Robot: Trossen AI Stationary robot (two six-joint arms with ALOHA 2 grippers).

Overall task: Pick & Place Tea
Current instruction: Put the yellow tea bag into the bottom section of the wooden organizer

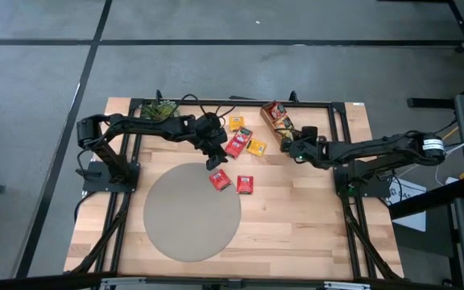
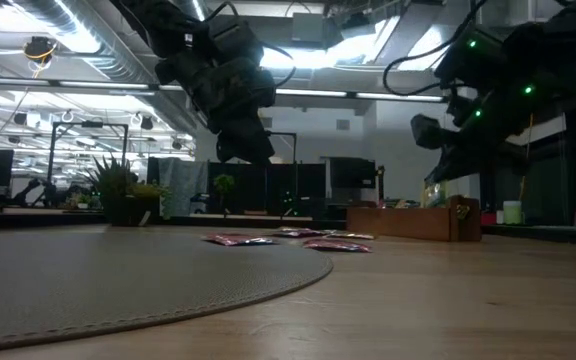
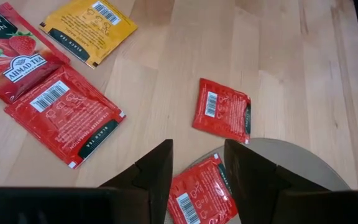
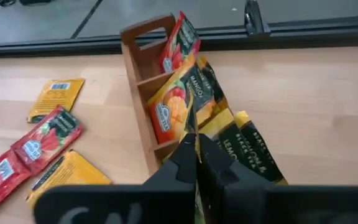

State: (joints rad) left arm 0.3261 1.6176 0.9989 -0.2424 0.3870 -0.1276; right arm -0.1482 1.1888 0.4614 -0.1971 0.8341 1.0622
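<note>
Several tea sachets lie flat on the table: two red ones (image 1: 238,143), two yellow ones (image 1: 256,147), a red one (image 1: 246,184), and a red one (image 1: 220,179) lying partly on the round grey mat (image 1: 188,213). My left gripper (image 3: 197,155) is open above that last red sachet (image 3: 201,193), one finger on either side, touching nothing. My right gripper (image 4: 196,144) is shut on a yellow and dark green sachet (image 4: 253,155) at the near end of the wooden divided tray (image 4: 143,93), which holds a mango sachet (image 4: 179,106) and a red one standing upright. My right gripper pinches the yellow and dark green sachet by an edge (image 4: 197,186) that shows as a thin yellow line between the two shut fingers. Other sachets spread out beside the fingers, in the tray's near compartment. Whether the held one rests on the tray, I cannot tell.
A small green potted plant (image 1: 161,109) stands at the table's far left. The black frame rails run along the far edge and both sides. Bare wood lies at the table's near right.
</note>
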